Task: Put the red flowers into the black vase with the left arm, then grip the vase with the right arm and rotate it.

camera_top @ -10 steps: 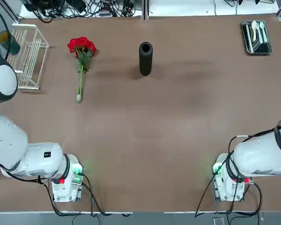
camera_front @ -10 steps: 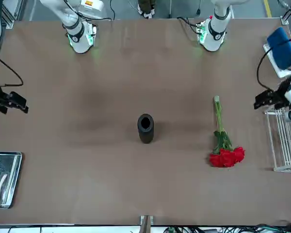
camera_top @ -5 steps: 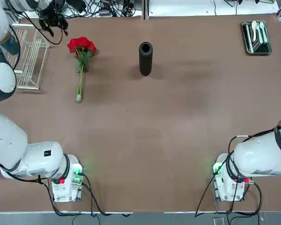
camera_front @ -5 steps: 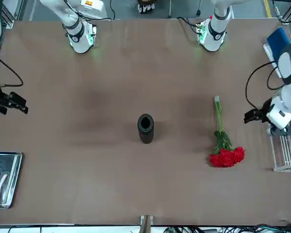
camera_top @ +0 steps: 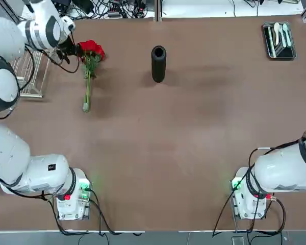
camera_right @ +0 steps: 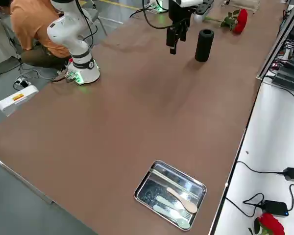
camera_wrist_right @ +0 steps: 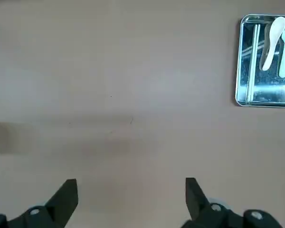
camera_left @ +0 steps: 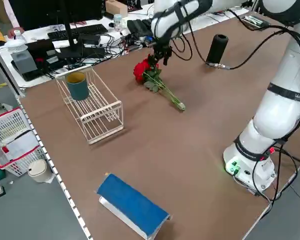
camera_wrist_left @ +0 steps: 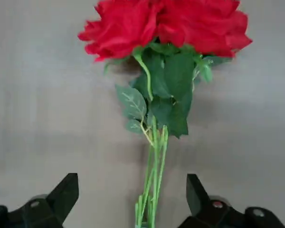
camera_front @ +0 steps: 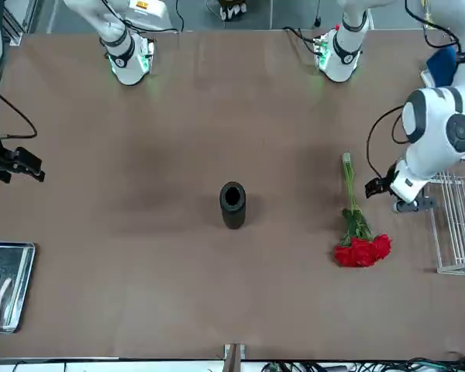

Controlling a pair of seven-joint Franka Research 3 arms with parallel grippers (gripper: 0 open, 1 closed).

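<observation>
The red flowers [camera_top: 90,55] lie flat on the brown table at the back left, blooms toward the far edge and stem pointing at the robot. My left gripper [camera_top: 70,49] hovers just beside the blooms, open; in the left wrist view the green stems [camera_wrist_left: 152,190] run between its spread fingers [camera_wrist_left: 61,194], with the flowers [camera_wrist_left: 164,28] ahead. The black vase [camera_top: 158,63] stands upright at the back centre, to the right of the flowers [camera_front: 358,236]. My right gripper [camera_front: 15,163] hangs open above the table's right side, away from the vase [camera_front: 232,204].
A white wire rack [camera_top: 29,61] holding a dark green cup [camera_left: 78,85] stands at the left edge, close behind the left arm. A metal tray [camera_top: 279,40] with cutlery sits at the back right corner. A blue object [camera_left: 132,206] lies at the near left. A person [camera_right: 24,29] sits at the near side of the table.
The left arm has swung in from above the wire rack toward the flowers, and its gripper now hovers at the blooms. The right arm, flowers and vase have not moved.
</observation>
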